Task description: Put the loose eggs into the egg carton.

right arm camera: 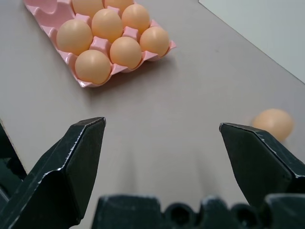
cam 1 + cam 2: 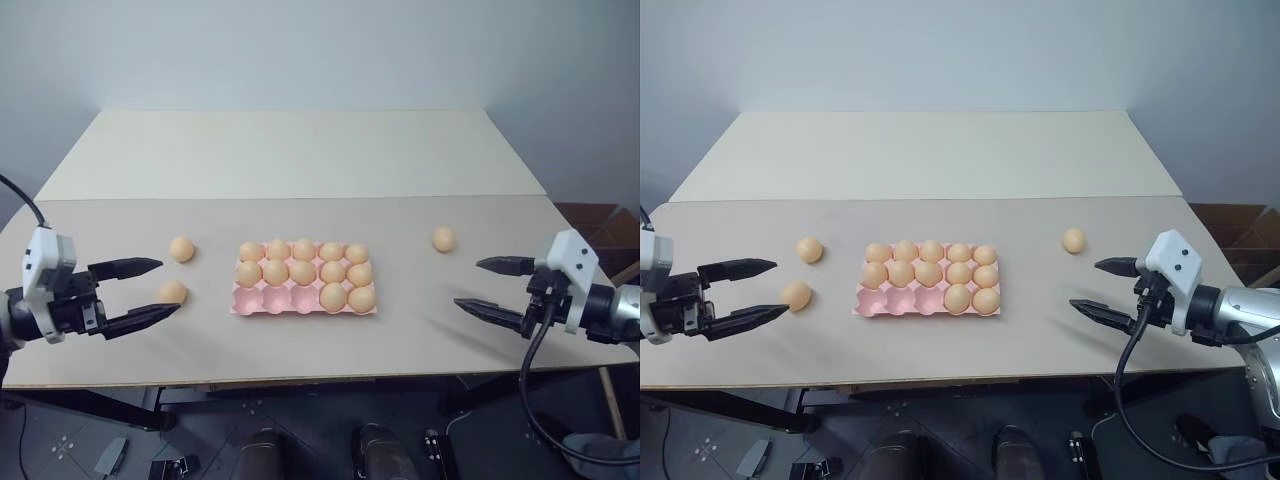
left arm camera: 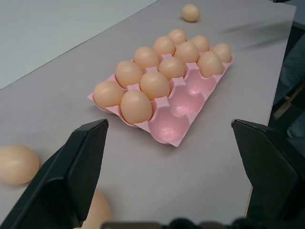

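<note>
The egg carton (image 2: 304, 290) lies flat near the middle of the table (image 2: 300, 160), its far and middle rows full of eggs and two more in the near row at its right end; the three near cups toward the left stand empty. Three loose eggs lie on the bare table around it: one (image 2: 181, 248) to the left beside the far row, another (image 2: 171, 292) nearer the front edge on the left, and a third (image 2: 444, 239) well apart to the right. The left hand (image 2: 155, 290) hovers with its fingers spread wide and grasping nothing, the nearer left egg just beside its fingertips. The right hand (image 2: 480, 285) is likewise released and empty, near the right egg. Nothing stands between either hand and the carton.
</note>
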You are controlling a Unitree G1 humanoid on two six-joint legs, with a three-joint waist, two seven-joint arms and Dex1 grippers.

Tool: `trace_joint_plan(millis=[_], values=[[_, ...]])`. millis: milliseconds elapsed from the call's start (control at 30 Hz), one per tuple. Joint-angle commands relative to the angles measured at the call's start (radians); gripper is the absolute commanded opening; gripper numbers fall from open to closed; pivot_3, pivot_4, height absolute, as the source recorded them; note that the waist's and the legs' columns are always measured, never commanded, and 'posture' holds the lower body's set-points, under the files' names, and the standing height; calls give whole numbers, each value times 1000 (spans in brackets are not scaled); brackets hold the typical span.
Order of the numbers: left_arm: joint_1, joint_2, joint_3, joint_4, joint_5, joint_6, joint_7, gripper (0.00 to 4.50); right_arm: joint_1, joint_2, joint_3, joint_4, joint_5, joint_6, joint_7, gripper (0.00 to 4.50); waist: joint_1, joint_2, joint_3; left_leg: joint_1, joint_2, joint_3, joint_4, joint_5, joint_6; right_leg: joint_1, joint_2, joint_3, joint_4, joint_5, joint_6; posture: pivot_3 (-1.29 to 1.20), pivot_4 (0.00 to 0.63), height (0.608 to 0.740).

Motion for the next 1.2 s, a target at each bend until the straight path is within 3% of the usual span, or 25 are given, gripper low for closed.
trace_joint_plan(millis=[33,133,300,600,700,833,900,1200], values=[[-8,5,23,-21,-6,-15,3,4500,-81,-9,45,19,-26,41,-82,4464,-2,0,0,0,0,0,0,0,0,0,0,0,0,0,0,0,150,740],[-23,0,8,-26,-10,-14,10,4500,-225,25,158,91,-92,169,-222,4464,-3,0,0,0,0,1,0,0,0,0,0,1,0,2,-3,0,150,740],[-43,-6,-15,-27,-8,-16,11,4500,-497,175,326,358,-264,316,-480,4464,-6,0,0,0,0,2,0,0,0,-2,0,1,0,5,-9,0,150,740],[-38,-2,-8,-36,-10,-14,8,4500,-768,366,367,864,-400,213,-693,4464,-3,0,0,-6,-3,1,-1,0,0,-4,-1,1,-2,7,-6,0,150,740],[-26,1,7,-46,-12,-11,8,4500,-798,391,369,932,-413,182,-695,3888,-4,0,0,-6,-2,1,-1,0,0,-4,-1,0,-2,7,-6,0,150,740],[-13,4,22,-57,-15,-8,9,4500,-796,400,357,900,-404,194,-679,2463,-8,1,0,-6,-2,1,-1,0,0,-4,-1,1,-1,7,-6,0,150,740],[-10,4,23,-61,-15,-7,10,4500,-769,397,354,802,-396,204,-671,1955,-9,1,0,-5,-2,1,-1,0,0,-4,-1,1,-1,7,-6,0,150,740],[-23,12,12,-54,-13,-2,-1,4500,-599,379,399,28,-148,413,-435,1955,-6,1,0,-5,0,0,-1,0,0,-4,0,1,-1,7,-5,0,150,740]])
